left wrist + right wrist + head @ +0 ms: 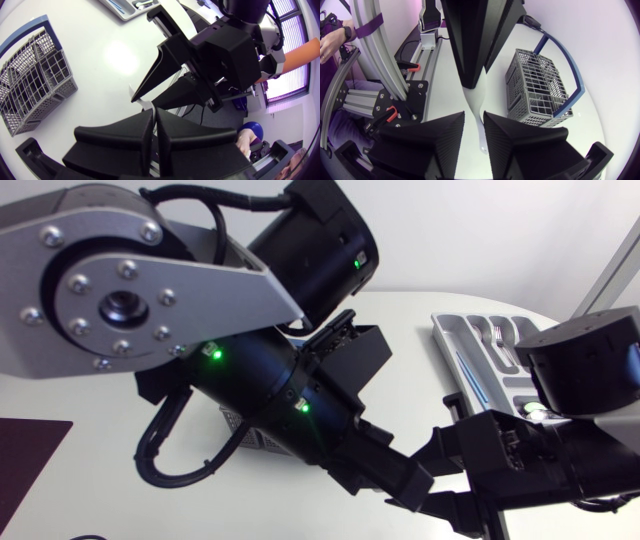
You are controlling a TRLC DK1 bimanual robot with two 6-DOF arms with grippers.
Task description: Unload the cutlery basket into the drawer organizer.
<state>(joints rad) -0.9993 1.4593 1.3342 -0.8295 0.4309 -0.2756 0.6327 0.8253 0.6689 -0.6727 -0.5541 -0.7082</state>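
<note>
the cutlery basket is placed on the table, largely under the left arm in the head view. the drawer organizer is set to the right, well apart. 1 utensil is held in the left gripper and lies between the 2 parted fingers of the right gripper, beside the basket.

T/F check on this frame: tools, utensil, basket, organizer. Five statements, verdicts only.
1. The left tool grips the white utensil. True.
2. The cutlery basket sits inside the drawer organizer. False: it stands on the table, apart from it.
3. The basket has a blue handle. True.
4. The right tool is far from the left tool. False: both meet at the utensil.
5. The organizer is bare. False: cutlery lies in it.
</note>
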